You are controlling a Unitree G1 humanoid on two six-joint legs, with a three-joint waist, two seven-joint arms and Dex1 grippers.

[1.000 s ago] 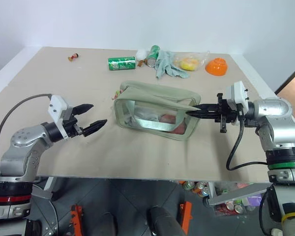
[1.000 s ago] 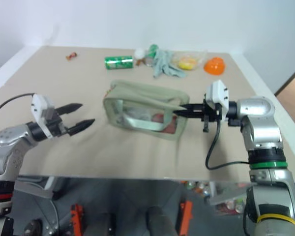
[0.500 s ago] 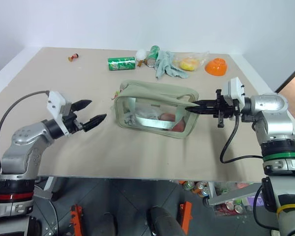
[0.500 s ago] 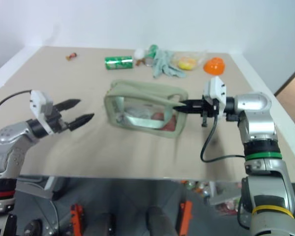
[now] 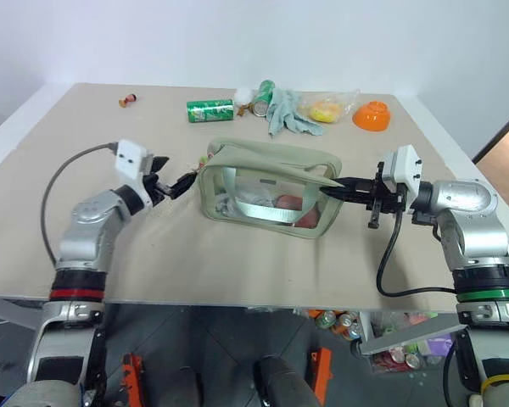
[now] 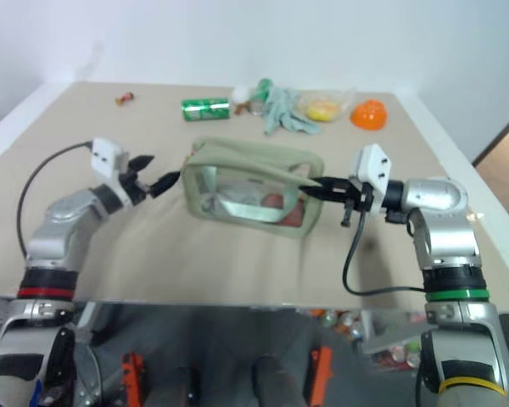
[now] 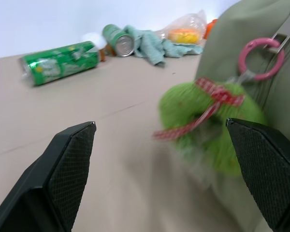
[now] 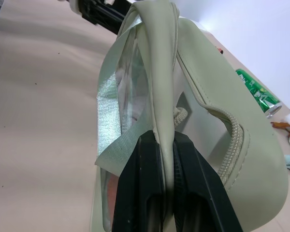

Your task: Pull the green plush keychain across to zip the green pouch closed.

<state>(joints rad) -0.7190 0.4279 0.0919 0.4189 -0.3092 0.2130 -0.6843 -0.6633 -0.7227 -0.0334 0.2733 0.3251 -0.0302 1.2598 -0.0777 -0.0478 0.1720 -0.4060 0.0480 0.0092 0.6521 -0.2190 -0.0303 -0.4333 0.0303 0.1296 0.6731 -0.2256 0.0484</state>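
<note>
Green pouch (image 5: 267, 191) unzipped, items inside; right pincer (image 5: 335, 188) clamps its fabric edge; left pincer (image 5: 176, 183) spread, flanking green plush keychain (image 7: 210, 128).

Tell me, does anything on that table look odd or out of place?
Mostly the far edge: a green drink can and a second can lie tipped on their sides beside a crumpled glove-like cloth. Nothing looks spilled.

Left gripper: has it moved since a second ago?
Yes. The left gripper has travelled across the table toward the green pouch, closing the gap; it now sits open at the green plush keychain on the pouch's end.
</note>
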